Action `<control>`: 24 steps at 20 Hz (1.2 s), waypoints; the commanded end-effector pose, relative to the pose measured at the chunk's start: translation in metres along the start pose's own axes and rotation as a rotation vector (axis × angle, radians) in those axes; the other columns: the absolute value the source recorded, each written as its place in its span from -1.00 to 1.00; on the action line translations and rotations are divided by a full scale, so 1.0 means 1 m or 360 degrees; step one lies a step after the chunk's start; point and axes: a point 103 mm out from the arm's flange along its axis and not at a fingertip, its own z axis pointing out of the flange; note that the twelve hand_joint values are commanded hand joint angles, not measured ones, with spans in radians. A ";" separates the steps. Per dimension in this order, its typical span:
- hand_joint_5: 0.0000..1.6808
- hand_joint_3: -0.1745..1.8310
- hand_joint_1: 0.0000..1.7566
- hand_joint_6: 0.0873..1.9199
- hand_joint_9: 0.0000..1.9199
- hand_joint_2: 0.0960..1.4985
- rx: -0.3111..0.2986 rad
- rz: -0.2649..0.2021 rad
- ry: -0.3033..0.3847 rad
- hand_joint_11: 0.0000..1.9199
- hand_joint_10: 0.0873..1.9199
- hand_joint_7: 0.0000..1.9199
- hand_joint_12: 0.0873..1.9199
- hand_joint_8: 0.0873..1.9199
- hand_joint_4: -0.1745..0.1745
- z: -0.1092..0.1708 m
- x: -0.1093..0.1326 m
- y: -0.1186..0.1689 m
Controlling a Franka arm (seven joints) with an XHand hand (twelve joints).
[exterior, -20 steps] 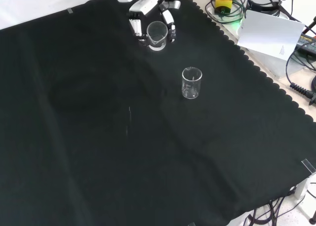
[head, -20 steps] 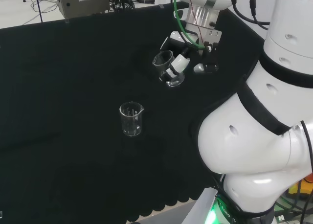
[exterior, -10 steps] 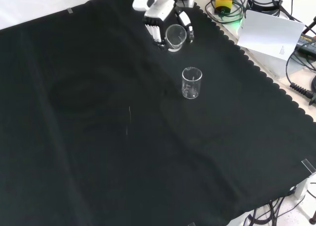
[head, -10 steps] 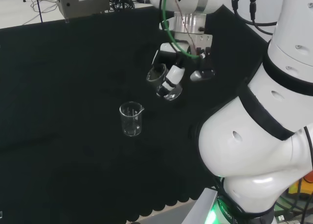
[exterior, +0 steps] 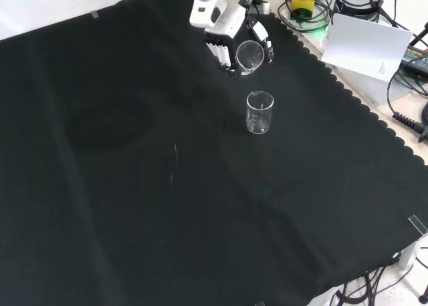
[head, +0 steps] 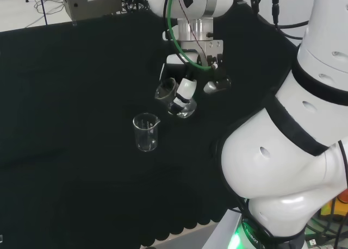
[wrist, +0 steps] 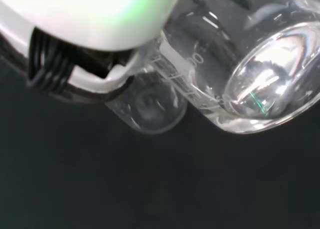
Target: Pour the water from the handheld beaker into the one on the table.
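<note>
In the head view the black and white hand [head: 187,91] has its fingers curled round a small clear glass beaker [head: 173,98], tilted with its mouth toward the view's left, above and right of a clear upright beaker [head: 145,132] standing on the black cloth [head: 65,97]. In the front view the held beaker [exterior: 248,56] hangs just above the standing one [exterior: 259,111], apart from it. The wrist view shows the held beaker's base [wrist: 260,89] close up beside a white finger [wrist: 85,19], with the standing beaker [wrist: 147,106] beyond it.

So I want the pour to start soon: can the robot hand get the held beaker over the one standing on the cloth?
Probably yes. The robot hand, curled round the held beaker, hangs close beside the standing beaker, and nothing lies on the cloth between them.
</note>
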 end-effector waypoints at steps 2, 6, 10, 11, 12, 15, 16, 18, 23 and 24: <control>0.69 -0.14 0.64 -0.69 0.72 -0.33 0.0278 0.0068 -0.0132 0.53 -1.00 0.40 -0.45 -0.49 -1.00 0.022 0.005 -0.002; 0.69 -0.14 0.64 -0.69 0.72 -0.33 0.0307 0.0062 -0.0159 0.53 -1.00 0.40 -0.46 -0.49 -1.00 0.022 0.010 -0.005; 0.69 -0.14 0.64 -0.69 0.72 -0.33 0.0331 0.0059 -0.0192 0.53 -1.00 0.40 -0.46 -0.50 -1.00 0.020 0.016 -0.006; 0.69 -0.14 0.64 -0.69 0.72 -0.33 0.0336 0.0060 -0.0201 0.53 -1.00 0.41 -0.46 -0.50 -1.00 0.019 0.017 -0.007; 0.69 -0.14 0.64 -0.69 0.72 -0.33 0.0336 0.0063 -0.0205 0.53 -1.00 0.41 -0.46 -0.50 -1.00 0.018 0.018 -0.007; 0.69 -0.14 0.64 -0.70 0.72 -0.34 0.0353 0.0075 -0.0231 0.53 -1.00 0.41 -0.46 -0.50 -1.00 0.016 0.022 -0.006; 0.69 -0.14 0.64 -0.70 0.72 -0.34 0.0357 0.0080 -0.0235 0.53 -1.00 0.41 -0.46 -0.50 -1.00 0.016 0.023 -0.005; 0.69 -0.14 0.64 -0.70 0.72 -0.34 0.0378 0.0094 -0.0246 0.53 -1.00 0.41 -0.46 -0.50 -1.00 0.015 0.025 -0.003; 0.69 -0.14 0.64 -0.70 0.73 -0.34 0.0431 0.0136 -0.0280 0.53 -1.00 0.41 -0.46 -0.50 -1.00 0.012 0.029 0.004; 0.69 -0.14 0.64 -0.70 0.73 -0.34 0.0445 0.0143 -0.0290 0.53 -1.00 0.40 -0.46 -0.49 -1.00 0.012 0.030 0.005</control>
